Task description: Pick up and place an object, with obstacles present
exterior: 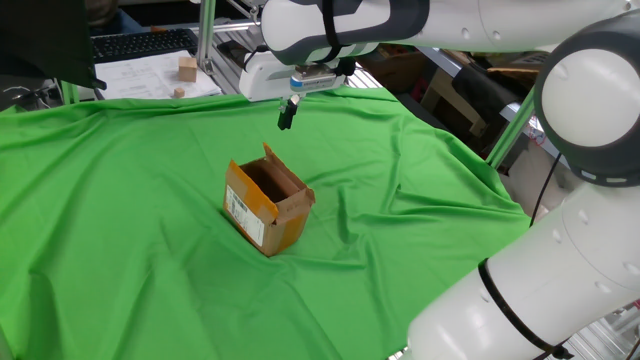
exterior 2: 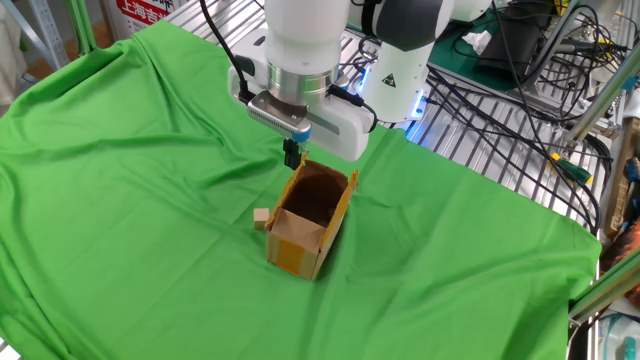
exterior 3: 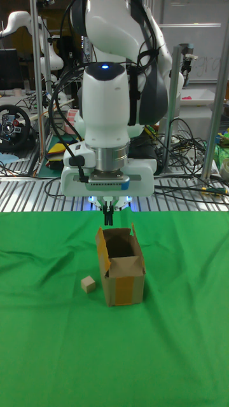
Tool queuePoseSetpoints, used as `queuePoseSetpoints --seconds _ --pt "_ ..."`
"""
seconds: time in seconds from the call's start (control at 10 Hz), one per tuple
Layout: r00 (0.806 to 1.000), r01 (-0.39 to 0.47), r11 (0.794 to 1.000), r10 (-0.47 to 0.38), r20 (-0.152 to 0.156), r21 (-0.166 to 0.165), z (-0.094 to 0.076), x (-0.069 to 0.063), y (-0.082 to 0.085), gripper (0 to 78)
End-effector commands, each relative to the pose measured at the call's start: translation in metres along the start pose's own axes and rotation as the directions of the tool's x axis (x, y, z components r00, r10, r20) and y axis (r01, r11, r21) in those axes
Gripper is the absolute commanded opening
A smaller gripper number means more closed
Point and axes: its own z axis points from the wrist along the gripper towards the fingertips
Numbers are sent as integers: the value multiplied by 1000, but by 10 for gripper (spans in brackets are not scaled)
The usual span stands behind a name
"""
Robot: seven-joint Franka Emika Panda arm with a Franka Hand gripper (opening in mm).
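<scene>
The object, a small tan wooden cube (exterior 2: 262,219) (exterior 3: 89,285), lies on the green cloth just beside the cardboard box (exterior 2: 310,222) (exterior 3: 121,268) (exterior: 268,207), on the box's left in the tall view. In one fixed view the box hides the cube. The box stands open-topped with its flaps up and a white label on one side. My gripper (exterior: 287,113) (exterior 2: 292,155) (exterior 3: 109,216) hangs high above the box, fingers pointing down, shut with nothing between them.
Green cloth (exterior: 130,190) covers the table in folds. Past its far edge lie papers with a larger wooden block (exterior: 187,67) and a keyboard (exterior: 140,42). Metal racks and cables (exterior 2: 500,110) run along the robot-base side.
</scene>
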Motion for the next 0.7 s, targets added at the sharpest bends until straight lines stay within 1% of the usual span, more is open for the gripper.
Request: queuePoseSetpoints --seconds 0.1,0.2,0.5,0.7 --pt "984 -142 983 127 -128 -116 0 0 0 0" --pt "984 -135 987 125 -124 -82 0 0 0 0" --pt "985 -128 987 115 -129 -93 0 0 0 0" --pt "984 -133 986 120 -129 -102 0 -4 -5 0"
